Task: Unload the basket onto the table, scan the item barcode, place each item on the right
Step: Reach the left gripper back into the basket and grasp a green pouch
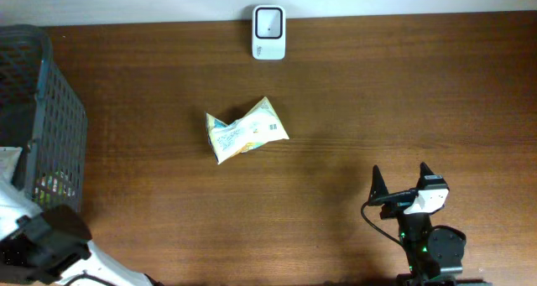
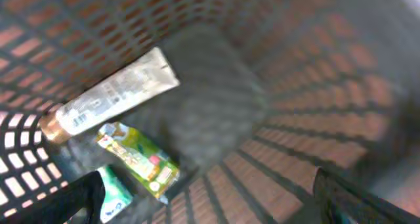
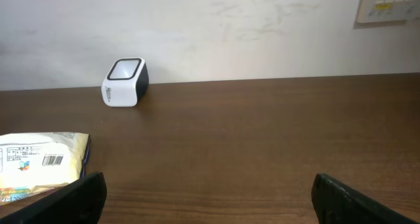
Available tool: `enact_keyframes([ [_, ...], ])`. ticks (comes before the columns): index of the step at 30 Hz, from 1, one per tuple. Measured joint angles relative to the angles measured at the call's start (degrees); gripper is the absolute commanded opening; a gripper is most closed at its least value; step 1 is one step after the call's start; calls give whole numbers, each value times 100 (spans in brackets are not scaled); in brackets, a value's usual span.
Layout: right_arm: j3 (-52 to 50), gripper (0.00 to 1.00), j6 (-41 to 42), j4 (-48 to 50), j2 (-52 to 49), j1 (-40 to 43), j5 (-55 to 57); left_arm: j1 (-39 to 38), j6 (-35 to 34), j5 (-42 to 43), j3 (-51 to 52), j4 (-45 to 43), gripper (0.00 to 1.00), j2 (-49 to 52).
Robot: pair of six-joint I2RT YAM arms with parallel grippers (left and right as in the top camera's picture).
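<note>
Dark mesh basket (image 1: 50,110), far left, holds tube (image 2: 111,96) and green sachet (image 2: 138,159) (left wrist view); left gripper (image 2: 210,201) over it, fingers (image 2: 65,198) spread, empty. Yellow snack packet (image 1: 246,131), centre, barcode (image 3: 52,161) up, well below white scanner (image 1: 268,32) at top edge. Right gripper (image 1: 401,179), lower right, spread, empty.

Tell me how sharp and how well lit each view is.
Overhead: sharp and evenly lit, with a soft shadow beside the packet. Left wrist: dim and blurred inside the basket; the tube has unreadable print. Right wrist: sharp, bright wall, no glare on the packet or the scanner.
</note>
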State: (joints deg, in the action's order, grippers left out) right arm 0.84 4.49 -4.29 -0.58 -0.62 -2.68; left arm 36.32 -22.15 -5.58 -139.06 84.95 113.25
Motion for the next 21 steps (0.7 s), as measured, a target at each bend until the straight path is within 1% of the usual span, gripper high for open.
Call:
enact_keyframes([
  [1,0,99,4,0,0,0,2,181,-105,-4,632,-278,99,-17],
  [3,0,99,2,4,0,0,2,356,-214,-17,1565,-916,99,2],
  [6,-2,99,7,0,0,0,0,568,-422,-24,2953,-1641,99,76],
  [8,0,99,2,0,0,0,2,662,-566,-26,3585,-1989,100,81],
  [10,-2,99,4,0,0,0,2,708,-625,-28,3965,-2277,100,81],
  [12,0,99,0,0,0,0,2,721,-647,-24,4391,-2553,96,81],
  [16,0,99,7,0,0,0,2,721,-669,-98,4975,-3018,92,57],
  [17,0,99,2,0,0,0,0,721,-684,-83,5147,-3075,89,63],
  [21,-2,99,4,0,0,0,2,721,-706,-61,5294,-3169,88,66],
])
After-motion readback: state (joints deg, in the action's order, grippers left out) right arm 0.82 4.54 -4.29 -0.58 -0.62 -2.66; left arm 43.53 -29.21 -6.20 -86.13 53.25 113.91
